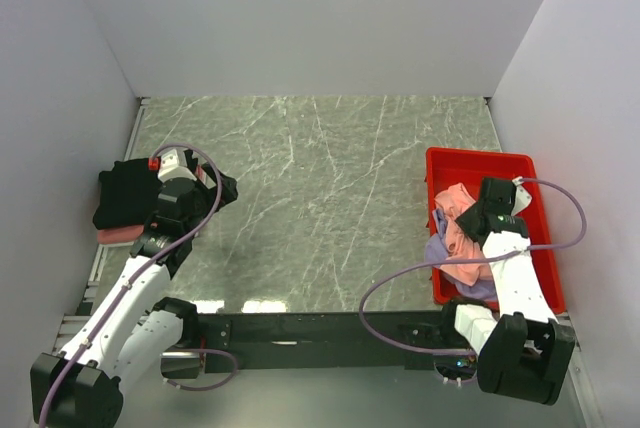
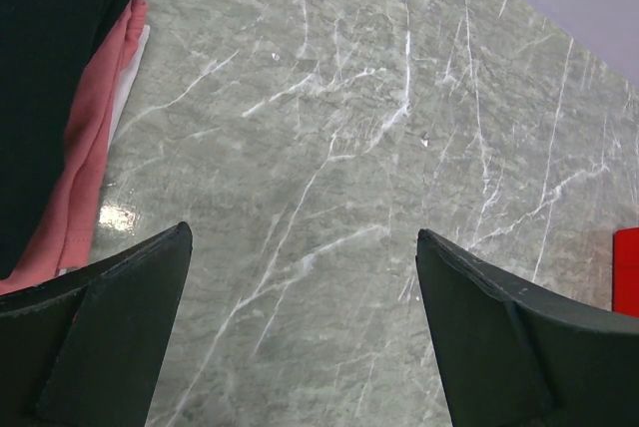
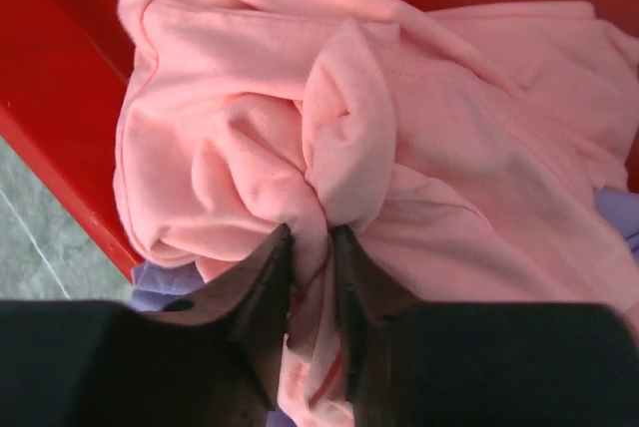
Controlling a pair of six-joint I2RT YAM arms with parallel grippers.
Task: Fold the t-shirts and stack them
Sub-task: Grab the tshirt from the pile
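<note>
My right claw (image 3: 310, 235) pinches the pink shirt (image 3: 230, 148) in the tray (image 3: 50, 148); next, I'd lift it out. Left claw (image 2: 303, 237) spread.

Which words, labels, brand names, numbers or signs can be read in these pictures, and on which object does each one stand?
None can be read.
The red tray carries no print.
The pink t-shirt, pinched by the right end effector, is plain.
The black t-shirt and the salmon-pink t-shirt are plain.
The white strip beside the salmon-pink t-shirt shows no letters.
</note>
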